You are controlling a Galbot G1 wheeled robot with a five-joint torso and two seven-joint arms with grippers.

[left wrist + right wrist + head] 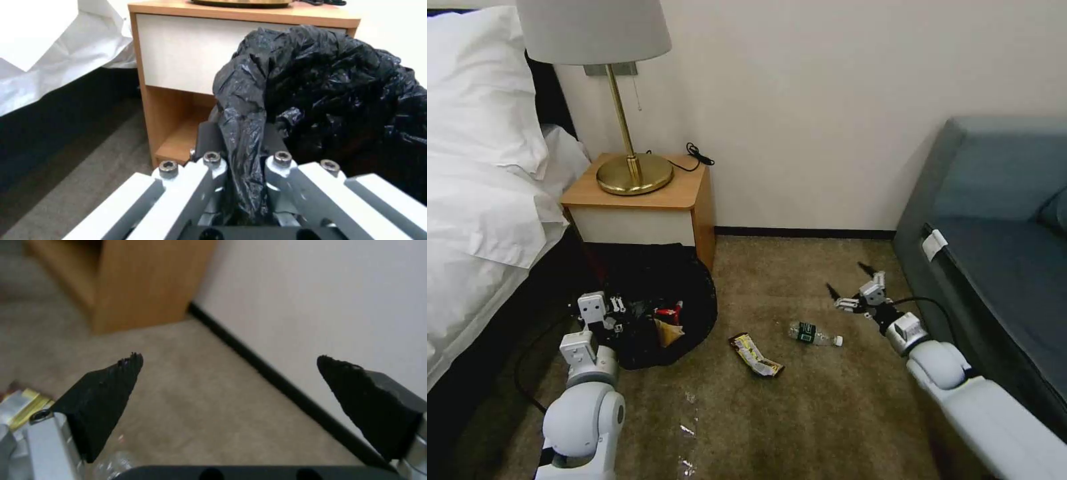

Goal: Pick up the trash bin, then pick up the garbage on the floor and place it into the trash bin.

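One bottle [815,334] lying flat, cap toward spread right gripper [848,280].

Carpet floor [840,413] — bottle [814,334], wrapper [755,356], nightstand [647,207]

Beige carpet [827,413], wooden nightstand [647,207], perhaps a sofa [994,220].

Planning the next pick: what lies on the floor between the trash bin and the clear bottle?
In the head view, the dark-and-yellow wrapper lies on the carpet between the trash bin and the bottle.
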